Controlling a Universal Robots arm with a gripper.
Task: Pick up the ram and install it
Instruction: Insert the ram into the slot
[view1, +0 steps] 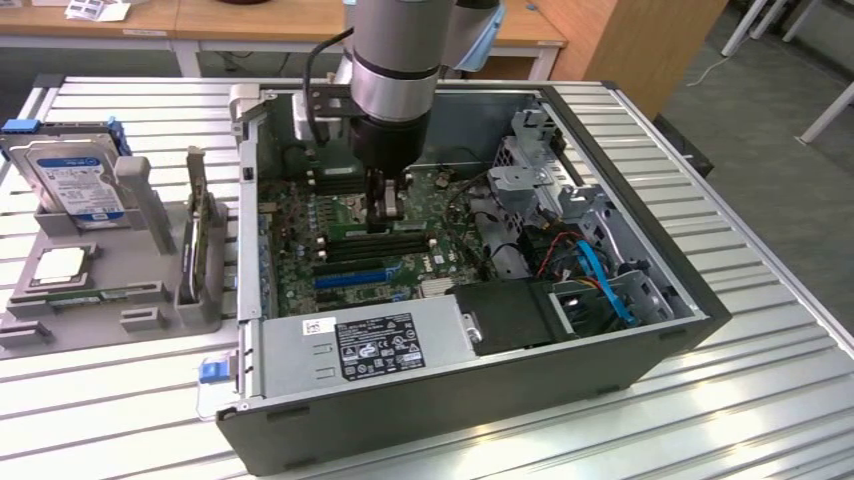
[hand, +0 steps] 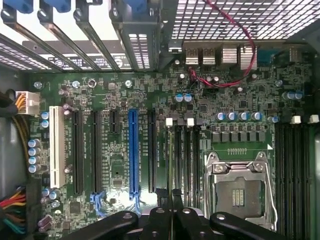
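Grips the ram (hand: 171, 160), a thin green stick seen edge-on, between the closed fingertips of the gripper (hand: 171, 194). Holds it lengthwise in line with the black memory slots (hand: 184, 160), between the long blue slot (hand: 133, 150) and the processor socket (hand: 239, 192); cannot tell whether seated or just above. Reaches straight down into the open computer case (view1: 534, 410), over the middle of the motherboard (view1: 300, 225). Shows a labelled power supply (view1: 367, 345) at the case's near corner. Stands, case and all, toward the middle of the slatted metal table (view1: 761, 400). Bears also, along the table's edge at the exterior view's left, a grey fixture (view1: 147, 200) with a blue-labelled hard drive (view1: 74, 180) upright at its far corner. Beyond the table's far edge: wooden desks (view1: 240, 20), a wooden cabinet (view1: 641, 40), grey floor (view1: 787, 180).
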